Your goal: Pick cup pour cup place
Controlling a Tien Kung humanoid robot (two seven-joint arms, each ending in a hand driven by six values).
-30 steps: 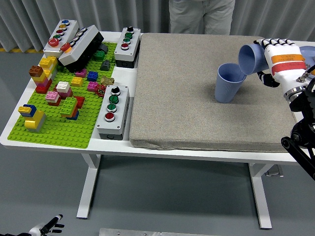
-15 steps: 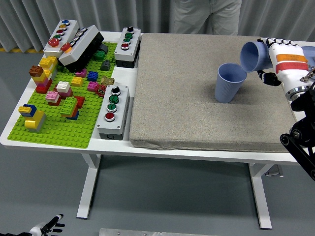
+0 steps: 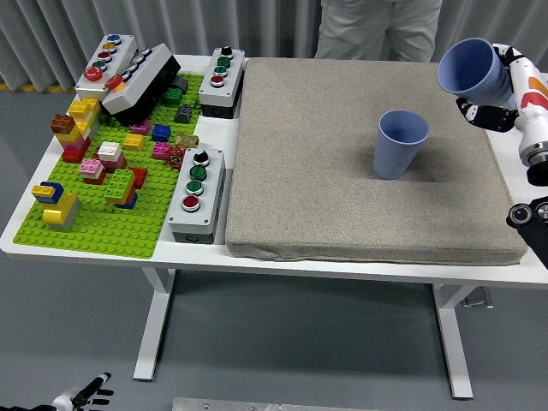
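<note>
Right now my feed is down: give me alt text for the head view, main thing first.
The right hand holds a blue cup tilted in the air near the table's far right corner, apart from a second blue cup standing upright on the grey mat. To the left lie a green brick plate and button boxes; a person stands at the far side.

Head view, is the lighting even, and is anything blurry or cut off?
Head view: soft, even light; the standing cup throws a faint shadow rightward on the grey mat; no glare; everything looks sharp; the right hand holding the tilted cup is clipped by the right edge.
</note>
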